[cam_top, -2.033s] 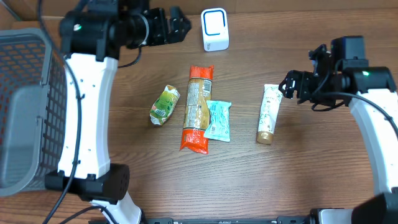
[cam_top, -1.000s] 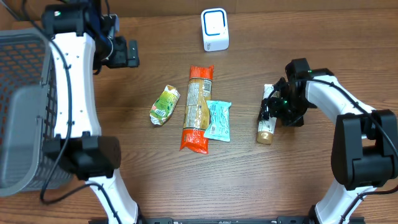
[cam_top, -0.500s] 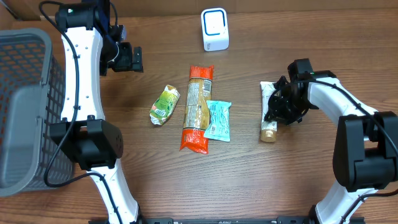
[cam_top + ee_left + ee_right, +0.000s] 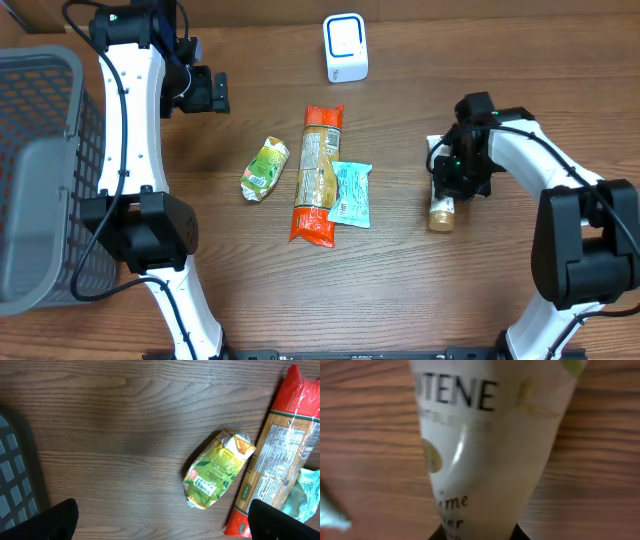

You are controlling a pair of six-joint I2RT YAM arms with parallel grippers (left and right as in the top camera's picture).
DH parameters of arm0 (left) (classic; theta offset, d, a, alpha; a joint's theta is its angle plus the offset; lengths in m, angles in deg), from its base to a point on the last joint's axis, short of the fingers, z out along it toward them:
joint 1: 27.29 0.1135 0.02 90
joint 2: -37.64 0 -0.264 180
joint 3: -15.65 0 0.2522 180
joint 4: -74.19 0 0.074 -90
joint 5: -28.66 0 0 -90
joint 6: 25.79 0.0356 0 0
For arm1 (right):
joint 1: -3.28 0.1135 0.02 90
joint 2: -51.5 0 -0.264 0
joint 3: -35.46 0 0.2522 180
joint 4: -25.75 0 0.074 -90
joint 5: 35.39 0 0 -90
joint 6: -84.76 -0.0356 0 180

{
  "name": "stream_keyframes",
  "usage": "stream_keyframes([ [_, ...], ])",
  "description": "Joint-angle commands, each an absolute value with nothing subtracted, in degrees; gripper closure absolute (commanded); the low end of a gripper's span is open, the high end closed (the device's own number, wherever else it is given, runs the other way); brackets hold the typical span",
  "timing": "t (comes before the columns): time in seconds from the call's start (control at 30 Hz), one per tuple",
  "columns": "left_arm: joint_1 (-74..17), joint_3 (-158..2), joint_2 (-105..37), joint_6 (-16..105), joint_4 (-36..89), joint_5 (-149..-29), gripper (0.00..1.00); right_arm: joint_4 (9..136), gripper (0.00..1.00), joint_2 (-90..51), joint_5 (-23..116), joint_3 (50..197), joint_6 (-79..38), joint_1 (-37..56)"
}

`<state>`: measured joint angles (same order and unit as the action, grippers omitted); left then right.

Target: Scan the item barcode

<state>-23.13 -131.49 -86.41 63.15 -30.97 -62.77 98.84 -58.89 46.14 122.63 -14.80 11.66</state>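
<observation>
From overhead, the right gripper is clamped on the tube toward the table's right edge, so this looks like the pick-up step. On the left wrist cam the left gripper hangs wide open, holding nothing. Right wrist cam is all tube label with no barcode showing, so next I'd guess let go of it on the table, a little further left.

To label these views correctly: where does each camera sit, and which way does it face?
Overhead: above the table, facing down; scanner, basket, left arm, right arm show.
Left wrist: facing down on pouch and packet; own fingertips at bottom corners.
Right wrist: close on the tube; own fingertips at bottom edge.
Shared: overhead and left wrist both show the pouch.
</observation>
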Motion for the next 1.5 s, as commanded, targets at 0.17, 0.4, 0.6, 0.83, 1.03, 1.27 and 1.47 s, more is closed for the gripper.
stream_keyframes([
  [0.17,-23.23,-131.34,-86.89,64.25,-30.79,-62.40,0.00,106.16,0.96,-56.71,83.67,124.70,-35.11,25.52],
  [0.4,-23.23,-131.34,-86.89,64.25,-30.79,-62.40,0.01,104.28,0.82,-60.51,85.59,124.66,-35.70,33.43],
  [0.6,-23.23,-131.34,-86.89,64.25,-30.79,-62.40,0.00,104.37,0.66,-63.33,79.93,124.66,-34.82,36.45],
  [0.83,-23.23,-131.34,-86.89,64.25,-30.79,-62.40,0.01,106.79,0.26,-63.22,74.88,129.69,-34.82,41.34],
  [1.03,-23.23,-131.34,-86.89,64.25,-30.79,-62.40,0.00,107.30,0.08,-63.22,74.84,135.07,-34.80,43.38],
  [1.27,-23.23,-131.34,-86.89,64.25,-30.79,-62.40,0.00,101.48,0.02,-63.24,64.19,135.50,-28.29,43.33],
  [1.47,-23.23,-131.34,-86.89,64.25,-30.79,-62.40,0.00,100.67,0.09,-61.43,56.06,136.55,-29.23,40.86],
])
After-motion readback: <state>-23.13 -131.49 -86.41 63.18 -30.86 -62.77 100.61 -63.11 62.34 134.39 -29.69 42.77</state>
